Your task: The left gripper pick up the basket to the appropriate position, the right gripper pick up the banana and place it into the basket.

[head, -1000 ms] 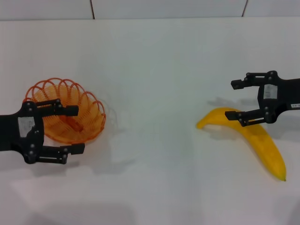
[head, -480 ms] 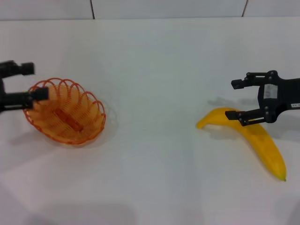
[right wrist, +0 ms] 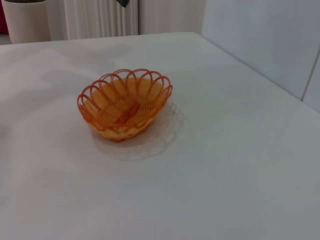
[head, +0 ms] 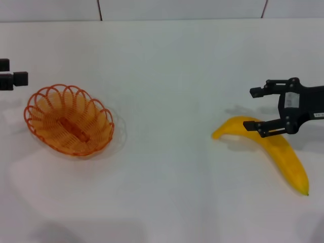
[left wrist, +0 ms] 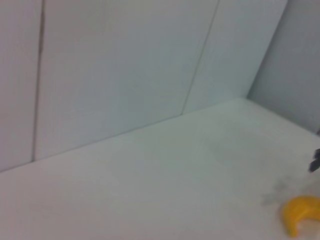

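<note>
The orange wire basket (head: 69, 119) sits empty on the white table at the left; the right wrist view also shows the basket (right wrist: 125, 102). My left gripper (head: 9, 72) is at the picture's left edge, beyond the basket and clear of it, with its fingers apart and nothing between them. On the right lies the yellow banana (head: 276, 149), whose end also shows in the left wrist view as the banana (left wrist: 300, 216). My right gripper (head: 255, 109) hangs open at the banana's thinner end, with one finger over the fruit and the other beyond it.
A white tabletop (head: 167, 101) runs back to a panelled wall (head: 182, 9). In the right wrist view a pale pot (right wrist: 25, 20) stands past the table's far end.
My left gripper has pulled away from over the basket, going left and toward the back edge. The basket stays where it was. The right gripper and the banana have not moved.
</note>
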Robot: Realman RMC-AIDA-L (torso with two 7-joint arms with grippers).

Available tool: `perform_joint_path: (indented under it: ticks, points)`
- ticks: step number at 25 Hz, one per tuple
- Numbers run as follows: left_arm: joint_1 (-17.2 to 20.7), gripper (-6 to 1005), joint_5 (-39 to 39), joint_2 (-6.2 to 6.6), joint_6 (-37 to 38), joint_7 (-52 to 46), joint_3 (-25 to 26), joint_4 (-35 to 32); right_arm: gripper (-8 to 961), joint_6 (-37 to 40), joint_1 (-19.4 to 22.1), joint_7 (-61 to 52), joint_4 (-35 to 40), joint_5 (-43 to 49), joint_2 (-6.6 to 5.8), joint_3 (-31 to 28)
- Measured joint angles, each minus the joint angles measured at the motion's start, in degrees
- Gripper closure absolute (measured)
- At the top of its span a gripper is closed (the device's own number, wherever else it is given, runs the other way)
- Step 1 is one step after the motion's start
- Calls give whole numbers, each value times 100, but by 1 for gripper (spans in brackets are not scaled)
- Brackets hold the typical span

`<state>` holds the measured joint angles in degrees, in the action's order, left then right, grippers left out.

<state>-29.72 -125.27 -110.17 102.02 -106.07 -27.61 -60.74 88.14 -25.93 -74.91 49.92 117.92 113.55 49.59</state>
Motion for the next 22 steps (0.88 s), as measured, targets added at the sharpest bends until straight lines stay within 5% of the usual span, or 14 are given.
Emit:
perform_joint_path:
  ticks: [9, 16, 22]
  points:
    - [-403, 168, -1430, 50, -482, -399, -2, -13, 90, -8, 0, -13, -27, 10, 7, 13]
    - [-435, 175, -1694, 47, -989, -476, -5, -4, 90, -16, -23, -15, -81, 13, 9, 10]
    - [-532, 182, -2020, -105, -1352, -440, -75, 52, 91, -16, -39, -15, -93, 12, 9, 23]
